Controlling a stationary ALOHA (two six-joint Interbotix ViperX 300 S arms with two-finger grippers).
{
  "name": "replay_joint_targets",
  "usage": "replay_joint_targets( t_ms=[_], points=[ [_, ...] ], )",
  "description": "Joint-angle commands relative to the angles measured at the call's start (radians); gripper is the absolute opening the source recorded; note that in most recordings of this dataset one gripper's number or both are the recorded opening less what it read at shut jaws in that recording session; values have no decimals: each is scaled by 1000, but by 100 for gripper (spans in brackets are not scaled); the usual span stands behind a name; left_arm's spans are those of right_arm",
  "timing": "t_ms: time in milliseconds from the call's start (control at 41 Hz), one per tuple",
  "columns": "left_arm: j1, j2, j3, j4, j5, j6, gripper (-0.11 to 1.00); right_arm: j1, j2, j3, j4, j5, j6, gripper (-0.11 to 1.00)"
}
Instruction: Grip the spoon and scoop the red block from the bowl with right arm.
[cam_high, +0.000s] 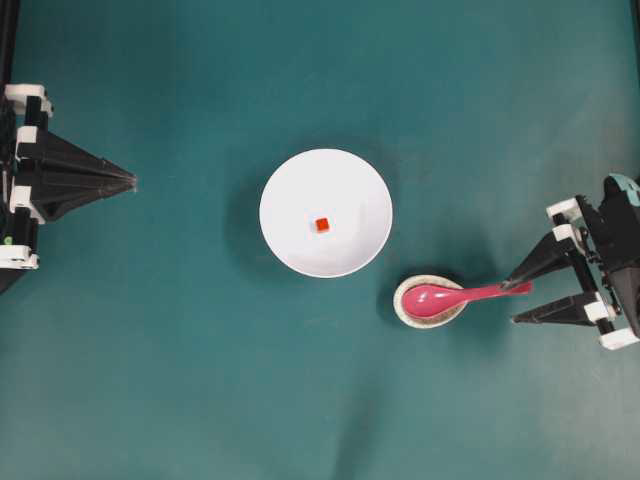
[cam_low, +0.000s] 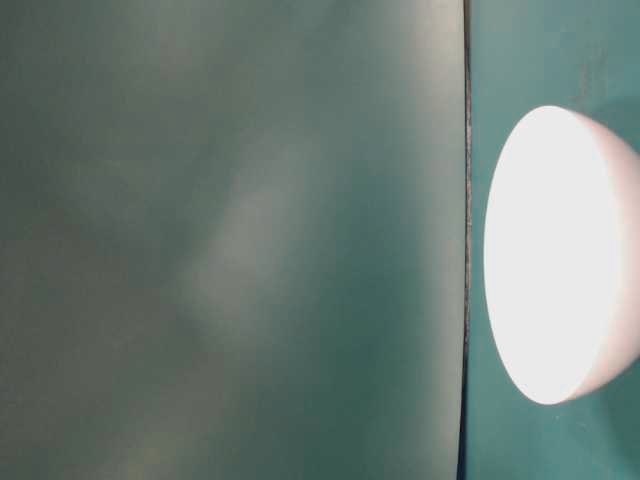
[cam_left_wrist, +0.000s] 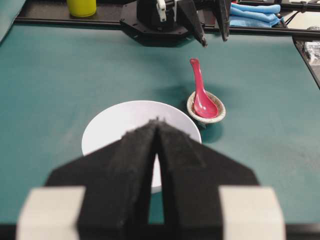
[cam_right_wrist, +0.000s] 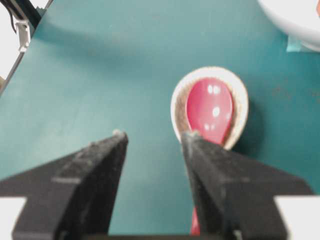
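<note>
The spoon (cam_high: 445, 297) rests in a small speckled dish (cam_high: 405, 308) at the bowl's (cam_high: 280, 230) four o'clock; the right end effector (cam_high: 521, 302), spread wide, should straddle its handle squarely before pinching.

Teal table (cam_high: 180, 380) throughout, carrying a white bowl (cam_high: 326, 213) well ahead of the right claw (cam_high: 520, 302). Small speckled dish (cam_high: 429, 301) just ahead of that claw's tips, beside the bowl, both resting directly on the tabletop.
</note>
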Motion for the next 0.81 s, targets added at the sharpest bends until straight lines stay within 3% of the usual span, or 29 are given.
replay_joint_targets(
  t_ms=[0,220,586,781],
  points=[
    [-2,3,-14,0,-11,-2,0,-11,26,11,6,-49,-2,54],
    [-2,5,-12,0,-11,-2,0,-37,92,58,67,-147,-21,54],
    [0,11,-12,0,-11,-2,0,-34,210,78,288,-290,-158,54],
    [-2,9,-11,0,-11,-2,0,15,273,83,333,-371,-164,54]
  ],
)
